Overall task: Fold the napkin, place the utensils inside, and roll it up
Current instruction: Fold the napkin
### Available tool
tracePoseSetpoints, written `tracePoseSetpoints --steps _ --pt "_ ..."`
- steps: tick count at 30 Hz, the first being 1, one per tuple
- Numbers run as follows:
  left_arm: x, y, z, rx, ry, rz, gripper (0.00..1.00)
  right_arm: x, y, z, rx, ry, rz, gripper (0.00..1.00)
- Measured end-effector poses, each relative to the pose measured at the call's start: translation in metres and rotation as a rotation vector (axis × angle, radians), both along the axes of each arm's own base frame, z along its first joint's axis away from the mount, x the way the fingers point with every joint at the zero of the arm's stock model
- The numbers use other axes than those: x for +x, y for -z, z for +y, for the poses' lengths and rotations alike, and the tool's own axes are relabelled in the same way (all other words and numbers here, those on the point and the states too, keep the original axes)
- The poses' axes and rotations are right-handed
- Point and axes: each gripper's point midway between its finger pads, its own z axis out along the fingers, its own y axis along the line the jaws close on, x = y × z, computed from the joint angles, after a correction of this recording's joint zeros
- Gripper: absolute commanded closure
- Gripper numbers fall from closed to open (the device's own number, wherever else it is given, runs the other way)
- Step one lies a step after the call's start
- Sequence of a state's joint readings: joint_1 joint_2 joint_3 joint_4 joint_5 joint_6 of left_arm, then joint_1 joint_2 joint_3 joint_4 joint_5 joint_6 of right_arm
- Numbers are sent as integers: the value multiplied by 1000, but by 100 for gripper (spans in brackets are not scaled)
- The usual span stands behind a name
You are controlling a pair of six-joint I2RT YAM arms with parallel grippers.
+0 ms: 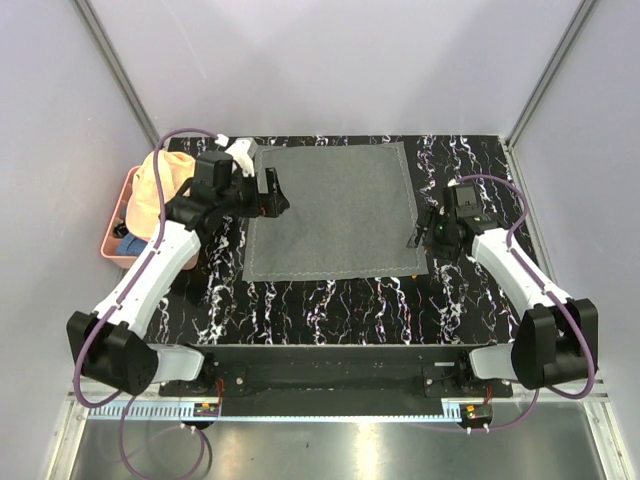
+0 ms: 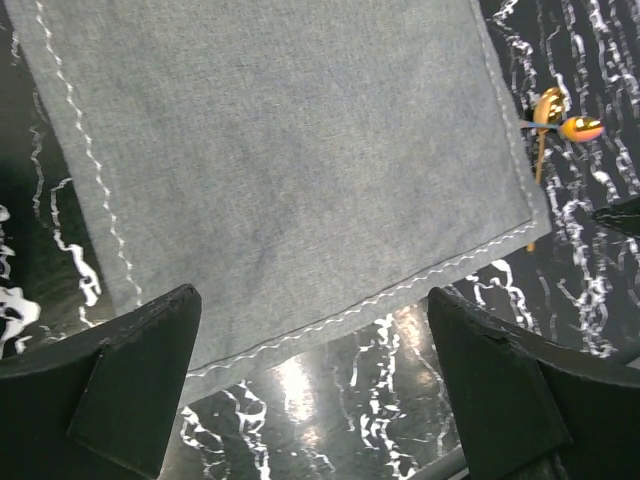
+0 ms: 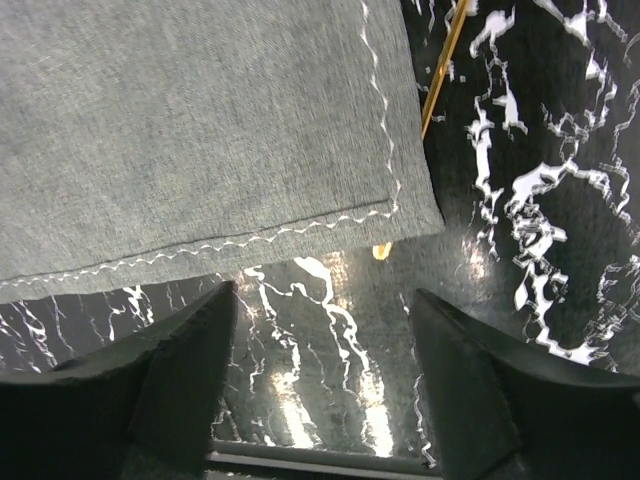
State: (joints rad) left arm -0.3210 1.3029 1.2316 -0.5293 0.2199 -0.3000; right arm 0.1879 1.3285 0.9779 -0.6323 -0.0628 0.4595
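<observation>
The grey napkin (image 1: 330, 210) lies flat and unfolded in the middle of the black marbled table. My left gripper (image 1: 270, 192) hovers open at its left edge. In the left wrist view the stitched hem of the napkin (image 2: 280, 170) runs between the fingers (image 2: 130, 390) with nothing held. A gold spoon (image 2: 545, 120) lies on the table beyond the napkin's right edge. My right gripper (image 1: 430, 235) stands open just off the near right corner of the napkin (image 3: 190, 130). The spoon's thin handle (image 3: 445, 60) runs along the hem there, and its tip passes under the corner.
A pink basket (image 1: 112, 235) at the table's left edge holds a peach hat (image 1: 155, 190) and a blue cloth (image 1: 130, 245). Pale walls enclose the table on three sides.
</observation>
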Motion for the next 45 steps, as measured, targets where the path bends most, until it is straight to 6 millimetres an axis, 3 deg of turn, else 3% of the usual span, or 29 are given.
tracePoseSetpoints --steps 3,7,14,24,45 --pt "-1 6 4 22 1 1 1 -4 6 0 3 12 35 41" --pt "-6 26 13 55 -10 46 1 -10 17 -1 6 34 76 50" --pt "-11 36 18 74 -17 78 1 -22 48 -11 -39 79 183 51" --pt "-11 35 18 75 -16 76 1 -15 82 -33 -92 139 269 54" --pt "-12 36 19 82 -12 77 1 -1 100 -32 -70 130 265 63"
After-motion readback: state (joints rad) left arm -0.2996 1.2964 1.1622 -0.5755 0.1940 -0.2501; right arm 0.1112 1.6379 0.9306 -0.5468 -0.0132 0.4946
